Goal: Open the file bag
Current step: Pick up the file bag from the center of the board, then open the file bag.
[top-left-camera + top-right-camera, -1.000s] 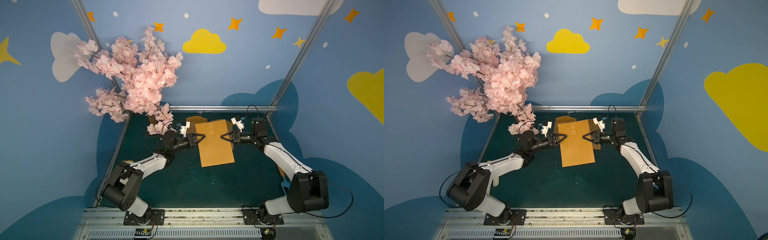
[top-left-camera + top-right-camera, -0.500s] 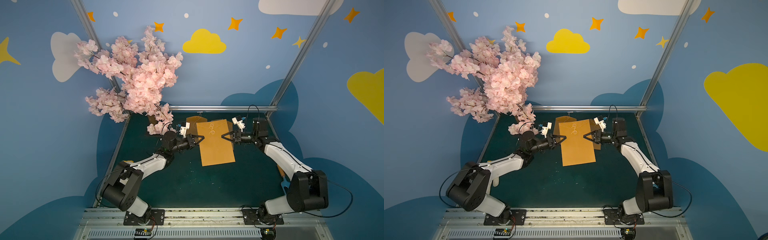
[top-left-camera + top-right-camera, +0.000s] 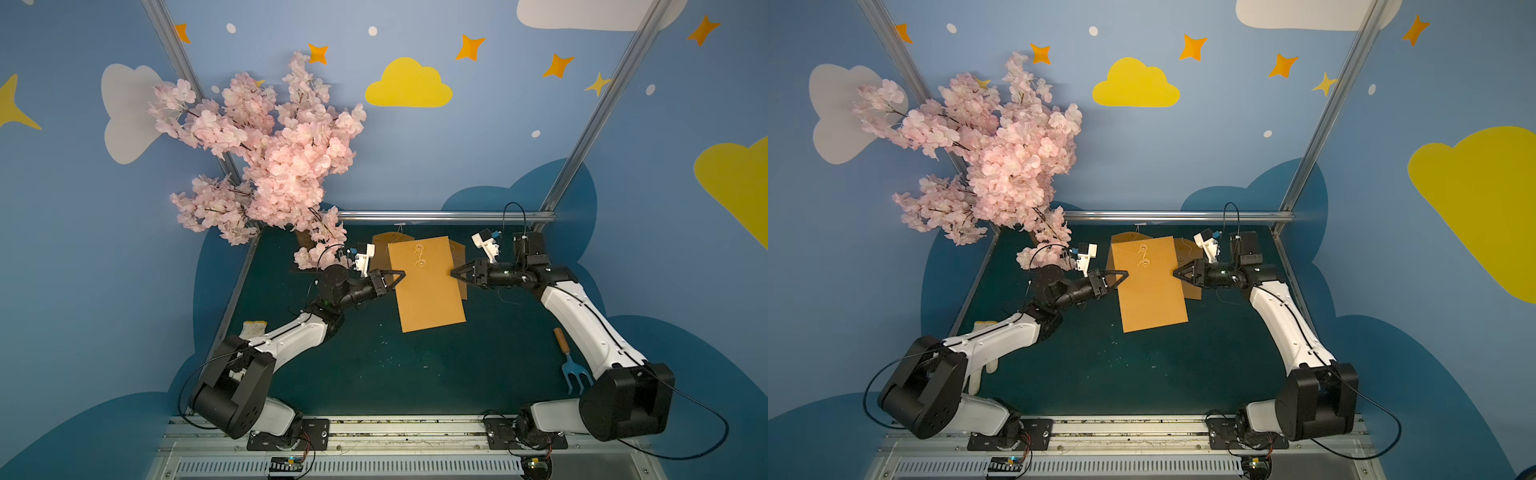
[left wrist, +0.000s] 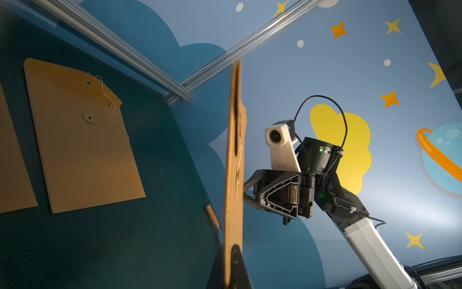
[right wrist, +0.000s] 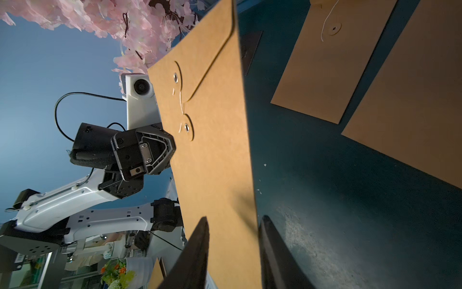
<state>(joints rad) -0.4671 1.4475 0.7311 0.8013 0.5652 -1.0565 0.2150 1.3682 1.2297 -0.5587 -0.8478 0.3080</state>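
The bag (image 3: 428, 286) is held up off the far middle of the bench (image 3: 374, 374), flap down. The left tool (image 3: 398, 277) is pressed together on its left edge. The right tool (image 3: 454, 273) is spread, with its fingers (image 5: 197, 252) either side of the right edge. Two spare bags (image 4: 82, 140) lie flat below. A blossom tree (image 3: 270, 158) stands far left, and a blue fork (image 3: 575, 374) lies at the right.
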